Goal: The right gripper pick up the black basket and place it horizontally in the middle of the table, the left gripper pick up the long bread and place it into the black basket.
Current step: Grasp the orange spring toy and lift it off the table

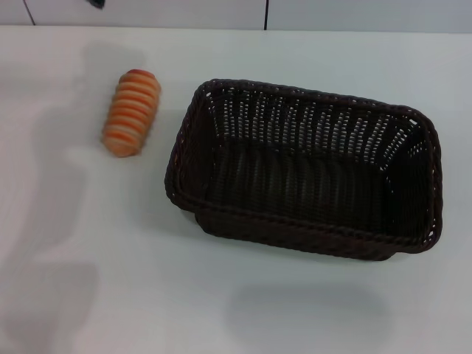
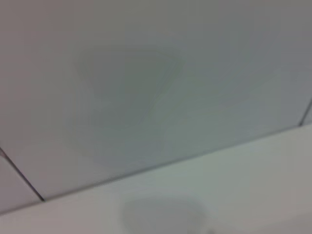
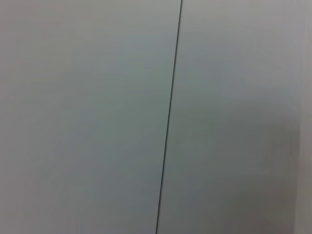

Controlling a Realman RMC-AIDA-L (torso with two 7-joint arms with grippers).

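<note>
Pale wall panels (image 1: 147,11) run along the far edge of the white surface, split by thin dark vertical seams (image 1: 265,15). A small dark object (image 1: 96,3) shows against the wall panels, cut off and unidentifiable. The wrist views show similar pale panels (image 2: 156,87), each crossed by a dark seam (image 3: 169,117).

Neither claw shows in any view, so nothing can be placed relative to one. On the desk (image 1: 66,295) only two things stand in the way: the black basket (image 1: 310,243) lying right of centre, and the long bread (image 1: 131,112) to its left, apart from it with a bare strip between. The basket's inside holds nothing, open from above. Bare desk lies all around both.
</note>
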